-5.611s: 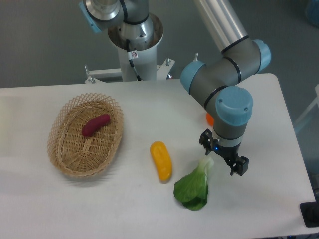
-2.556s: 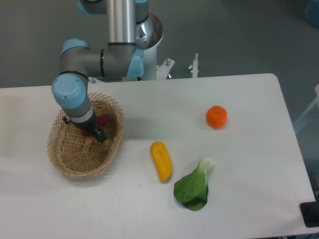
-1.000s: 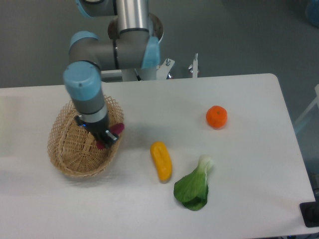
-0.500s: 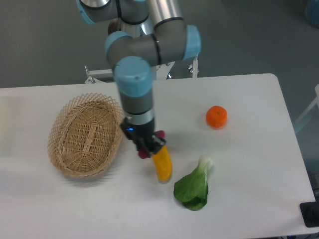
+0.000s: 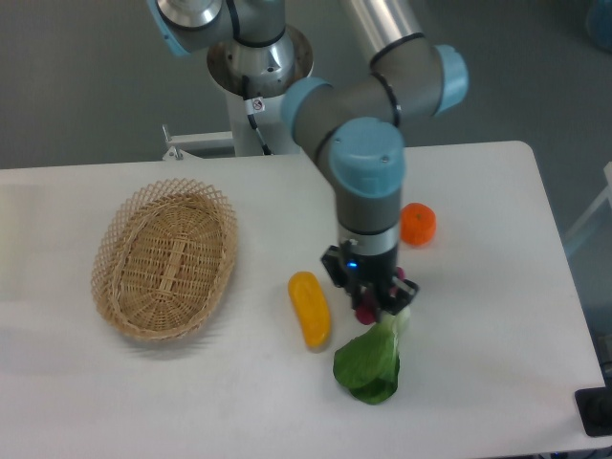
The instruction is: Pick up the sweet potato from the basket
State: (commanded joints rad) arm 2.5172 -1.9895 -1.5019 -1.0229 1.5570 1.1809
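Status: pickup done. Tool (image 5: 378, 304) clamped on the sweet potato (image 5: 368, 311), its reddish ends showing either side, held over the table (image 5: 497, 316) just above the green leaf (image 5: 368, 363). Basket (image 5: 164, 256) holds nothing, well apart. Yellow vegetable (image 5: 309, 308) just beside.

Leafy green (image 5: 368, 363) just beneath, seemingly.

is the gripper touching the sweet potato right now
Touching. The fixed camera shows the gripper shut on the sweet potato, whose dark red ends stick out between the fingers, above the leafy green.
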